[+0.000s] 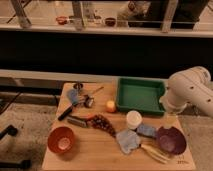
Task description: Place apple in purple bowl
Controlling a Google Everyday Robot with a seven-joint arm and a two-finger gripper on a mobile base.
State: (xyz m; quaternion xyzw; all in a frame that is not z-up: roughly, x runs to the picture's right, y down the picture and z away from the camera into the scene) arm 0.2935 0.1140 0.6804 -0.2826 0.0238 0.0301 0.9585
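One wooden table [95, 152], hand [169, 115] at right

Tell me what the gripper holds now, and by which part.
Apparently nothing: the apple lies free on the table beside the green tray, and the gripper is hidden behind the white arm at the right edge.

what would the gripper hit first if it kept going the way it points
The gripper, under the white arm right of the green tray, seems to point down: probably the wooden board behind the purple bowl first; depth is unclear.
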